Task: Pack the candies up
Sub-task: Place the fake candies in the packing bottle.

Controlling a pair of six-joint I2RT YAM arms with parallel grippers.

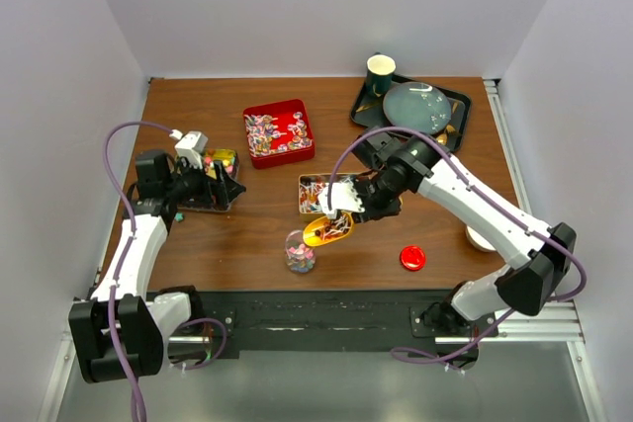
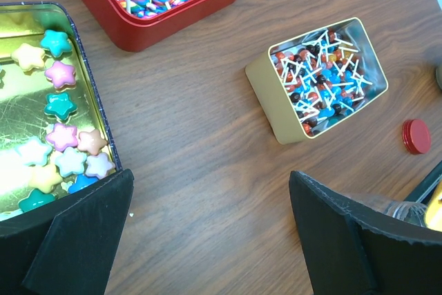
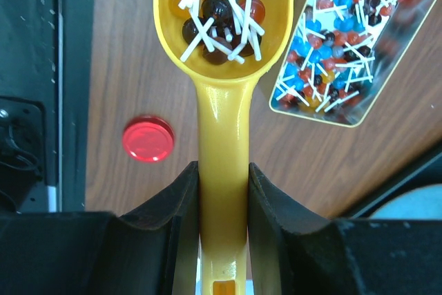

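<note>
The right gripper [image 3: 223, 170] is clenched on the smooth handle of a yellow plastic scoop [image 3: 222, 119]. The scoop's bowl is heaped with ball lollipops [image 3: 217, 12], dark, amber and red on white sticks. The left gripper [image 2: 210, 198] stands released at glossy star-shaped candies [image 2: 61, 105] in a mirror-bottomed tin [image 2: 103, 126] near the left edge of the wood-grain bench [image 2: 193, 136]. The top and left wrist views show the clear jar [image 1: 300, 251] just beside the scoop, near the front edge. A flat round red lid [image 3: 148, 139] lies on the wood.

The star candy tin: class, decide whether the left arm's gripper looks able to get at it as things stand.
Probably yes. The left gripper hangs open at the edge of the star candy tin with nothing between; the right gripper, shut on the yellow scoop, is away.
</note>
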